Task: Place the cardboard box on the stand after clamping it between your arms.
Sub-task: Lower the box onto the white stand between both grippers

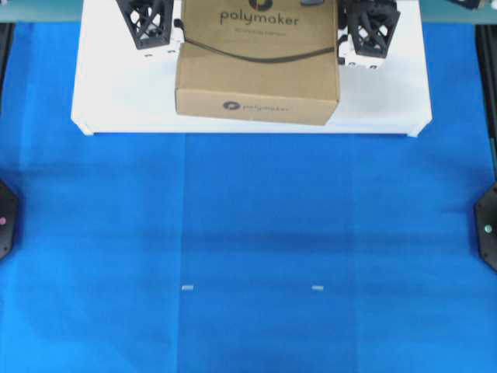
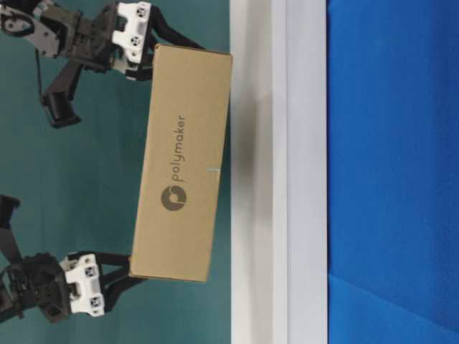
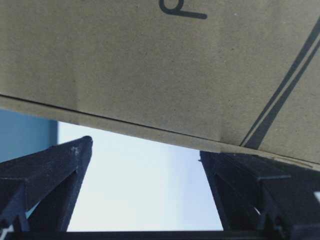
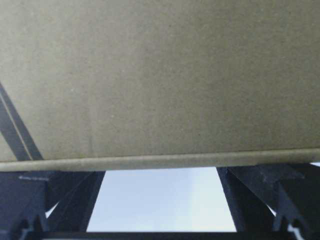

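- The cardboard box (image 1: 258, 66) sat over the stand (image 1: 124, 97), seemingly just raised.
- Left gripper (image 1: 147, 27) and right gripper (image 1: 371, 35) flanked it, jaws spread apart.
- Placing step; next, lower gently and withdraw.

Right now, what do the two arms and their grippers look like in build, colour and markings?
Both match. Each gripper, the left gripper and the right gripper, has black fingers built as an open triangular lattice, tapering toward the tips. In the table-level view, white blocks with small dark holes sit behind the fingers, on black jointed arm links. No cables or lettering can be made out.
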